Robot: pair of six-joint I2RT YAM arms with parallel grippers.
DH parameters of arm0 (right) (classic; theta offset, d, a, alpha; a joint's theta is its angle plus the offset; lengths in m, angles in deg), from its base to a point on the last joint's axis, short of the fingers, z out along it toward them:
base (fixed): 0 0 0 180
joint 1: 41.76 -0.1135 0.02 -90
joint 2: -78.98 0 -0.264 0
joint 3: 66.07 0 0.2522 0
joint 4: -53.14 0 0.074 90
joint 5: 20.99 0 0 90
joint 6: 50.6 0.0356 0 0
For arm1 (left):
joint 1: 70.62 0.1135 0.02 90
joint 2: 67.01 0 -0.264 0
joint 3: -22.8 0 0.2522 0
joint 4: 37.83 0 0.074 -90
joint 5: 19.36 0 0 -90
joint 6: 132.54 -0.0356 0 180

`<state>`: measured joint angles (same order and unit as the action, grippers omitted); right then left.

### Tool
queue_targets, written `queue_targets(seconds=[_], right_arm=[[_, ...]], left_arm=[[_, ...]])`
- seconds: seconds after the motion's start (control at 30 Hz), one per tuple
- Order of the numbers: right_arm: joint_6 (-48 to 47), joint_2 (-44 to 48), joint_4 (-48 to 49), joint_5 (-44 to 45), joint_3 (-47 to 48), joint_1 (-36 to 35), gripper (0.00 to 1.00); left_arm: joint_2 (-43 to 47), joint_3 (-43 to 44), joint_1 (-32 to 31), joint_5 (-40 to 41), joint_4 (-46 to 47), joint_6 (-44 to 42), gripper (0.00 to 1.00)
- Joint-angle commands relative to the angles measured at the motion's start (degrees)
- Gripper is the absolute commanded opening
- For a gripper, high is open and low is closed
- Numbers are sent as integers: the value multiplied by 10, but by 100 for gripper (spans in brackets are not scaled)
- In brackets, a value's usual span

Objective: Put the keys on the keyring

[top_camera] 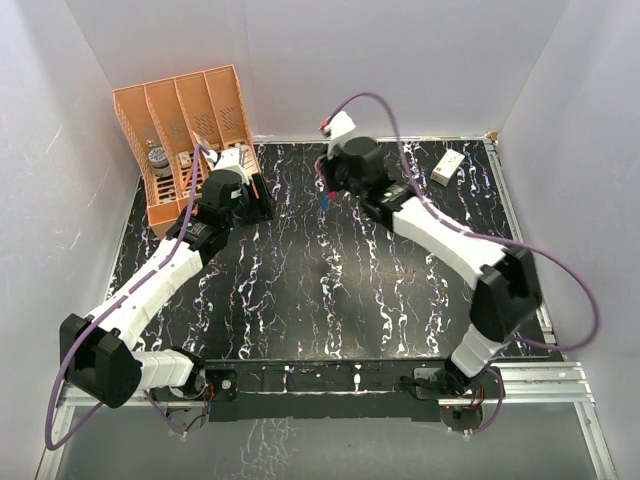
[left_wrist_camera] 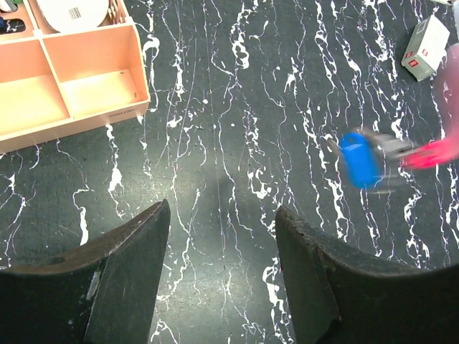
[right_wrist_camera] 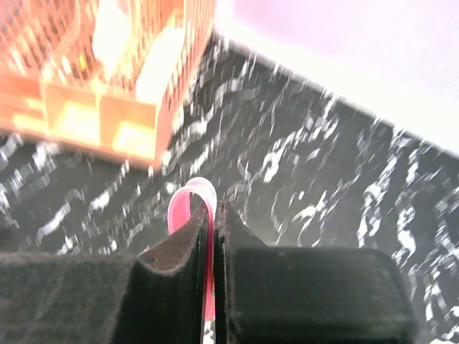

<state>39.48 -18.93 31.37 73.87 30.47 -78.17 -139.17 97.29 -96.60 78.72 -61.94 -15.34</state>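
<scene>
Keyring (right_wrist_camera: 188, 197), a thin pink strap, is pinched between the pressed-together fingers of the right gripper (right_wrist_camera: 213, 215), its looped end poking out just past the fingertips. Seen from above, that gripper hangs over the far middle of the black, white-veined tabletop (top_camera: 330, 290). The blue key (left_wrist_camera: 358, 159) shows blurred in the left wrist view, just beside the strap's dark end; whether the two are joined cannot be told. The left gripper (left_wrist_camera: 222, 215) is spread and holds nothing, high over the tabletop to the left of the key, near an orange organizer (top_camera: 185, 130). A small white box (top_camera: 447, 166) lies at the far right.
</scene>
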Motion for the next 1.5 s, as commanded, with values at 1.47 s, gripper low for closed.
queue_targets(seconds=[1.47], right_arm=[[188, 159, 256, -225, -106, 92, 0]], left_arm=[[-24, -73, 2, -322, 384, 49, 61]])
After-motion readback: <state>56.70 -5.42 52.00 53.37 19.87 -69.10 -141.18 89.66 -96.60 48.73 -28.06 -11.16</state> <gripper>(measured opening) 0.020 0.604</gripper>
